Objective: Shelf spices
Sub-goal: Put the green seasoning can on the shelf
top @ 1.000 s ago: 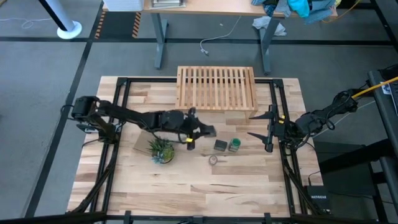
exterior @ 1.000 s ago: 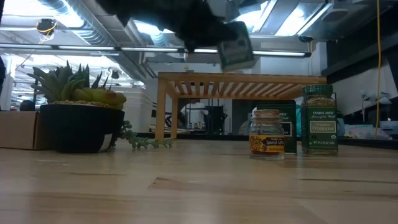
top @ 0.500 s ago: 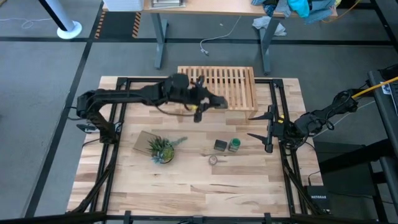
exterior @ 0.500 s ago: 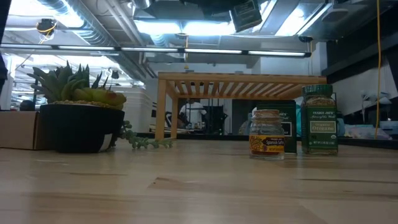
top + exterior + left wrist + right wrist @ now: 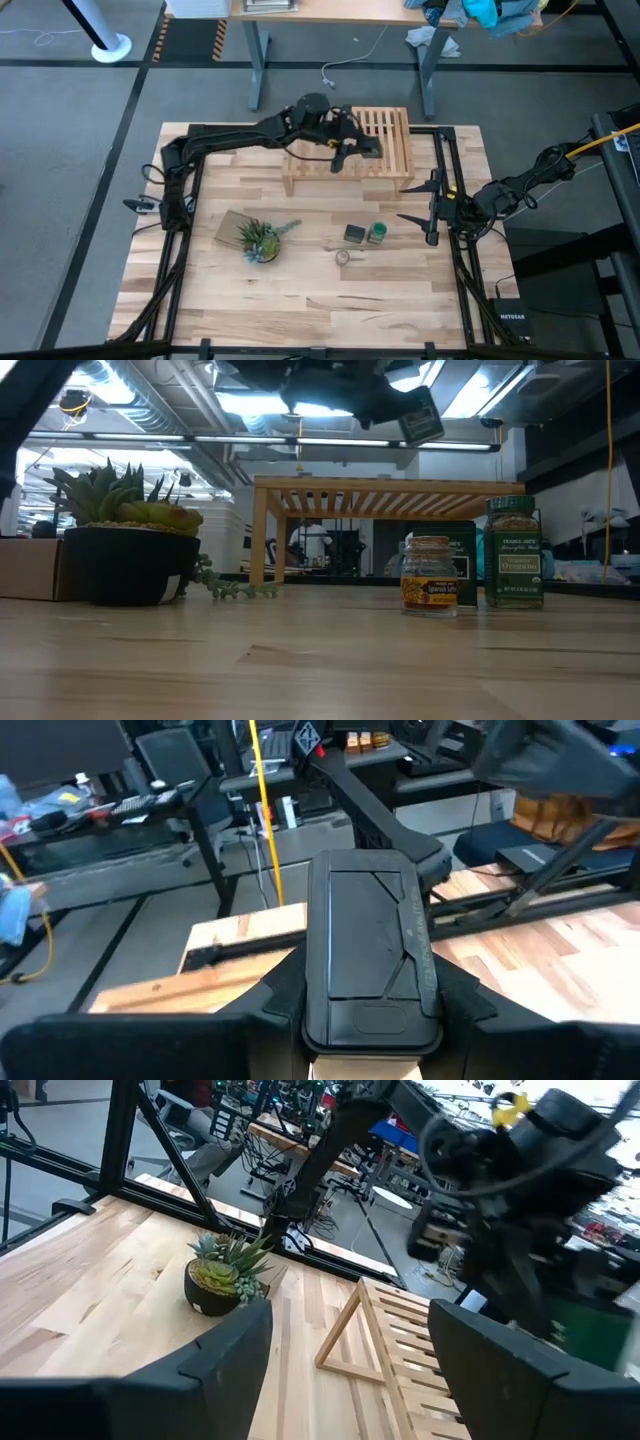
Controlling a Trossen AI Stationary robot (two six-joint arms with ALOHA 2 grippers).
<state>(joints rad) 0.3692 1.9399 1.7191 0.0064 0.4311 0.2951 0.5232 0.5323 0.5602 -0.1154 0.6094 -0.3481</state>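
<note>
While carrying: left hand (image 5: 358,150) grips dark tin (image 5: 420,426) above shelf (image 5: 385,128), ready to place.
Right hand (image 5: 418,208): part open, parked at worktop (image 5: 300,300) edge.

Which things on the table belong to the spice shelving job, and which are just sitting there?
Job:
shelf
dark tin, held above the shelf by the left gripper
second dark tin
green-capped jar
tiny round jar

Just there:
potted plant
brown cardboard box beside the plant
right gripper, waiting at the table's right edge
</note>
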